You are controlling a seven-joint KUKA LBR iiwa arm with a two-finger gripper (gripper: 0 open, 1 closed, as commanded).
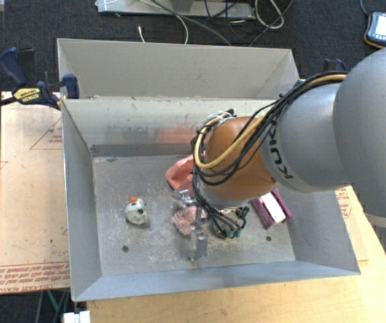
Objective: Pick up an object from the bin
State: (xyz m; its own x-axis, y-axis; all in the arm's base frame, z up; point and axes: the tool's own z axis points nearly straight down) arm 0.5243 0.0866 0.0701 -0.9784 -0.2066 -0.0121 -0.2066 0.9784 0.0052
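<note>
The end effector sits low on the floor of the grey metal bin, just beside a small crumpled pink object near the middle; I cannot tell how far open it is, nothing looks lifted, and the pick is not yet done

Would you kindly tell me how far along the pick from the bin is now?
Done: the tool is down at the floor of the bin, beside a pale pink thing. In hand: nothing is seen held in it. Left: the grasp and the lift out. The white lump and purple block lie apart on the floor.
</note>
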